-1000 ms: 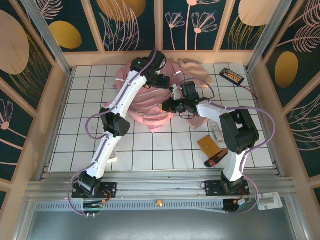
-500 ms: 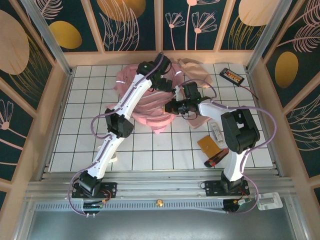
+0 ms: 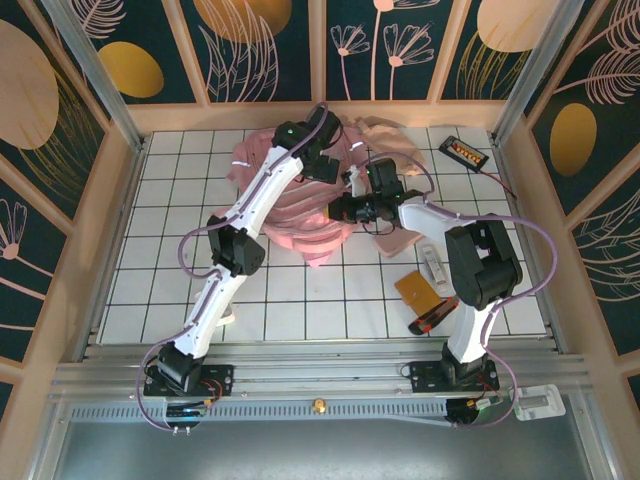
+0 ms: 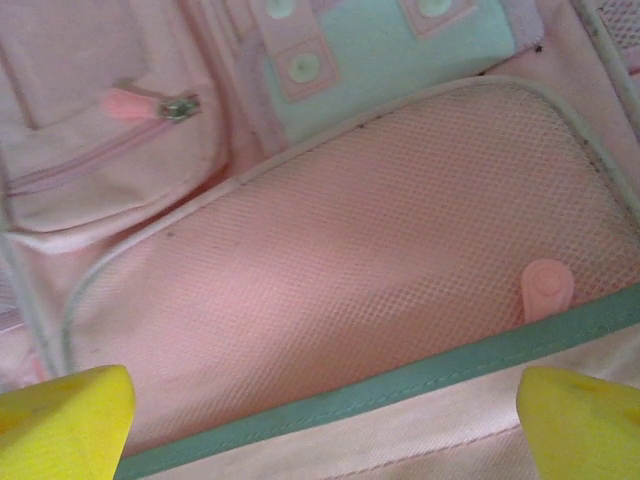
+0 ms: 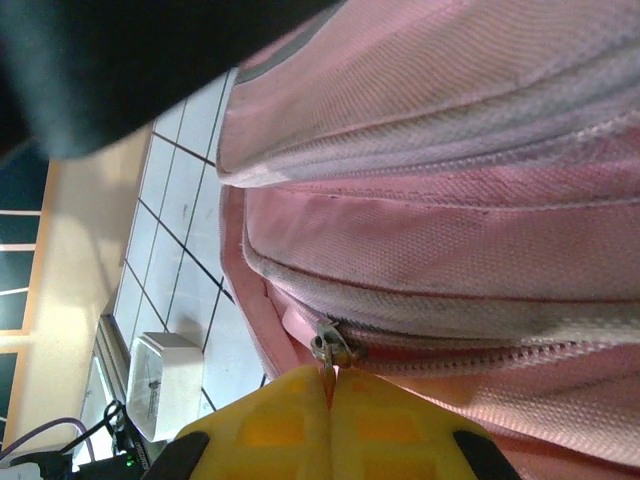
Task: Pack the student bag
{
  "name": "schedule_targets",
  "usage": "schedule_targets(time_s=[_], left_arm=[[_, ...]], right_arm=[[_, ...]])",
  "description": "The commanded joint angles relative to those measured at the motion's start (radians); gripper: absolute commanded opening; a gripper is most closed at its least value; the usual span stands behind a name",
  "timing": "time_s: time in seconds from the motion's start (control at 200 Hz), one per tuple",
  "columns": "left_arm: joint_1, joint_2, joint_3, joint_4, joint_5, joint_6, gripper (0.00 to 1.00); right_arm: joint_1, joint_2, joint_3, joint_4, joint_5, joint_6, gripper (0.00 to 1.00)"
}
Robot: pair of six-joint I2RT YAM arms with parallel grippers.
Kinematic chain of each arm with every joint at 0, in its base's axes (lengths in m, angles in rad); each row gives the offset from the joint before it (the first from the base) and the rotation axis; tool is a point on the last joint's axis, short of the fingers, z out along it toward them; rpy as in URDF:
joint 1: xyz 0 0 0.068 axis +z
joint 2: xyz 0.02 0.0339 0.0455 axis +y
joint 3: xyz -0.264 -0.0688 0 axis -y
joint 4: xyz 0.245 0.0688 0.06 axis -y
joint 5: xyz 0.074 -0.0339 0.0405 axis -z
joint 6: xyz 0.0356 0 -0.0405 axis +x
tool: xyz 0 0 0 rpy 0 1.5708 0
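Far left first: a small white box [image 3: 227,318] sits on the table [image 3: 170,200], beside the left arm's lower link and well behind its gripper. Up that arm, and the left gripper [image 4: 320,428] is nose-down in the bag [image 3: 293,226], yellow fingers [image 4: 62,422] spread wide with nothing between them. Right under the gap runs a teal trim [image 4: 400,385]. Just ahead of it is the mesh pocket [image 4: 350,230], with a pink snap tab [image 4: 546,288] close to the right-hand finger. Farther ahead there's a mint patch [image 4: 380,40] with round snaps, and off to its left a little inner zip [image 4: 150,105].

The bag lies open on the far middle of the table. The left gripper is over its far end and the right gripper is at its right flank.

Over to that right gripper [image 5: 328,392]: the jaws are pressed flat together, and the zip pull [image 5: 325,348] is pinched by its tab at the very tips. The zip line runs off to the right of the fingers across the pink fabric.

Behind the right gripper, down by the arm's elbow, lie an orange card [image 3: 418,290] and a red-and-black pen [image 3: 432,318]. Far right, a black device [image 3: 465,152] sits near the back wall, well apart from both grippers.
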Motion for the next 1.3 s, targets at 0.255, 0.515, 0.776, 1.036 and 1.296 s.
schedule_targets(time_s=[0.255, 0.515, 0.776, 1.036, 1.296], left_arm=[[0.029, -0.754, -1.159, 0.396, -0.227, 0.097, 0.99], [0.052, -0.797, -1.316, 0.785, 0.149, 0.414, 0.98], [0.115, -0.867, -1.564, 1.053, 0.471, 0.68, 0.85], [0.193, -0.864, -1.586, 1.029, 0.546, 0.78, 0.88], [0.277, -0.946, -1.614, 1.012, 0.745, 0.825, 0.88]], right_arm=[[-0.005, -0.019, 0.122, -0.06, -0.049, -0.046, 0.0], [0.037, 0.029, 0.178, -0.105, -0.037, -0.06, 0.0], [0.079, 0.025, 0.23, -0.179, 0.024, -0.058, 0.0], [0.117, -0.002, 0.204, -0.223, 0.071, -0.052, 0.0], [0.12, -0.016, 0.169, -0.223, 0.096, -0.038, 0.0]])
